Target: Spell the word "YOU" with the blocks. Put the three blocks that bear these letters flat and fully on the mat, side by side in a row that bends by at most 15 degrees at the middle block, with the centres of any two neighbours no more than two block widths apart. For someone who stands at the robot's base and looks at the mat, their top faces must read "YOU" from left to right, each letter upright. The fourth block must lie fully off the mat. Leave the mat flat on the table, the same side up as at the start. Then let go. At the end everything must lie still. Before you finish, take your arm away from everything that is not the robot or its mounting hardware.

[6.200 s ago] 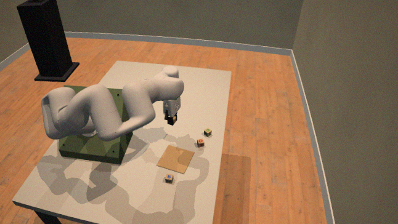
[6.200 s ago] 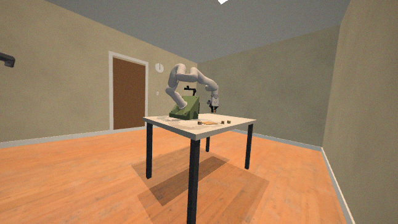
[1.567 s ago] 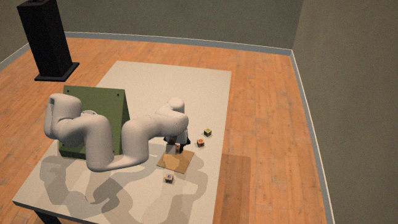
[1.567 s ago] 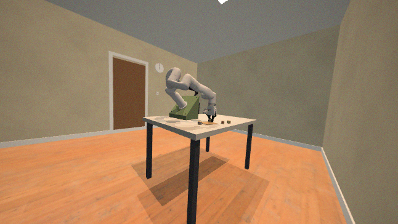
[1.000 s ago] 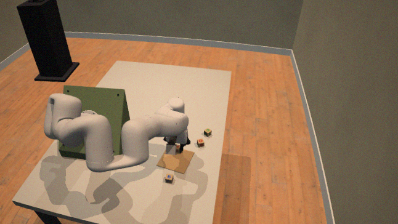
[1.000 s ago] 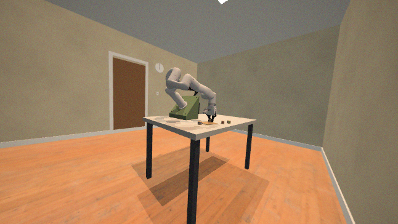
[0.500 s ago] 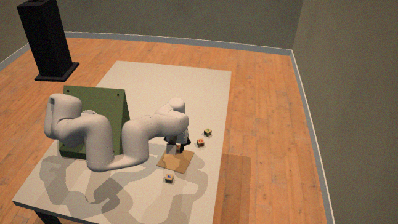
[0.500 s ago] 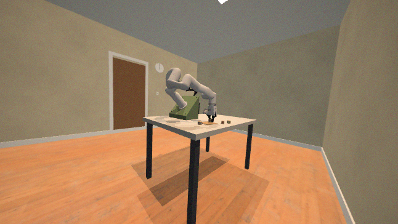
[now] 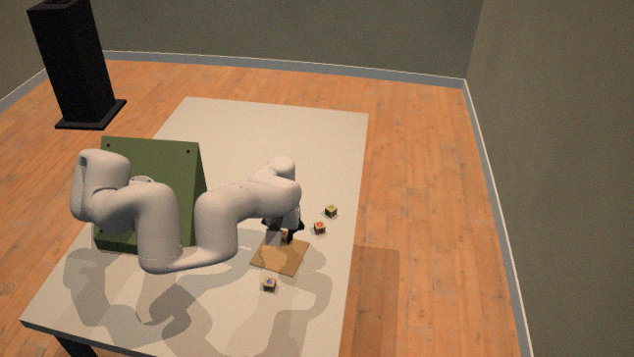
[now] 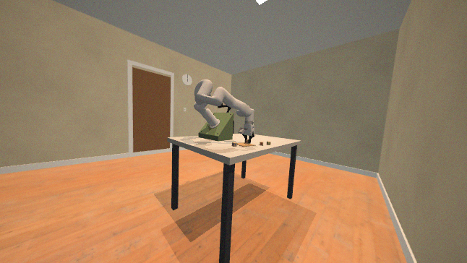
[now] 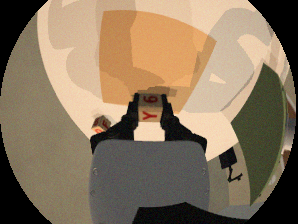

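Observation:
My gripper [image 11: 149,100] is shut on the Y block [image 11: 149,116], a wooden cube with a red letter, and holds it at the far edge of the tan mat [image 11: 156,56]. In the top view the gripper [image 9: 284,236] stands over the mat's [image 9: 280,257] far corner, and the held block is mostly hidden by the fingers. A block with a red O [image 9: 319,227] and a block with a green letter [image 9: 331,211] lie on the table beyond the mat.
The green wedge-shaped base [image 9: 152,191] stands at the table's left side. The table's right edge [image 9: 355,211] runs close to the right of the two blocks. A black pillar [image 9: 69,59] stands on the floor far off.

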Robot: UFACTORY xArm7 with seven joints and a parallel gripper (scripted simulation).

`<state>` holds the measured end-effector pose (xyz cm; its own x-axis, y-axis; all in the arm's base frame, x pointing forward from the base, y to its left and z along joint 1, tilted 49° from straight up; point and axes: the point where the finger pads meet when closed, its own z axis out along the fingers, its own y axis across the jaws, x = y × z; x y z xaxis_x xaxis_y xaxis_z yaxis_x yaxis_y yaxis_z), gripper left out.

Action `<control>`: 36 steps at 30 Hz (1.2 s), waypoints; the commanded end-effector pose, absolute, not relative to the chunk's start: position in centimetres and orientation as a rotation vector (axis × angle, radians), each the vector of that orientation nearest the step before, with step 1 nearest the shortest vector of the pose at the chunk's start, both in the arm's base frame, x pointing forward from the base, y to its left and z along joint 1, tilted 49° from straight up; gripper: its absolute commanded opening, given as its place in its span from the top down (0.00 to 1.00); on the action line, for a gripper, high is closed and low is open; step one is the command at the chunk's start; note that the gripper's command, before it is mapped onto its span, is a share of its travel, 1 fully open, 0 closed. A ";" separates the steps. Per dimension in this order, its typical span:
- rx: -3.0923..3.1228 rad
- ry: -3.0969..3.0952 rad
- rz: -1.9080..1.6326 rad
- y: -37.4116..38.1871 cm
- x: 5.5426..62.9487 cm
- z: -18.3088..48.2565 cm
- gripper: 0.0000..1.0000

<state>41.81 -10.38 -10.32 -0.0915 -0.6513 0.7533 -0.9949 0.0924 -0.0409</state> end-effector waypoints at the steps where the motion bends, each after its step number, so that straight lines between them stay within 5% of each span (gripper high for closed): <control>1: 1.620 -1.808 0.781 -10.2 42.0 -10.3 0.73; 36: 1.620 -1.808 0.781 -10.4 41.9 -10.5 0.73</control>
<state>41.80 -10.66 -10.56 -0.0915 -0.6513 0.7533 -0.9949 0.0924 -0.0409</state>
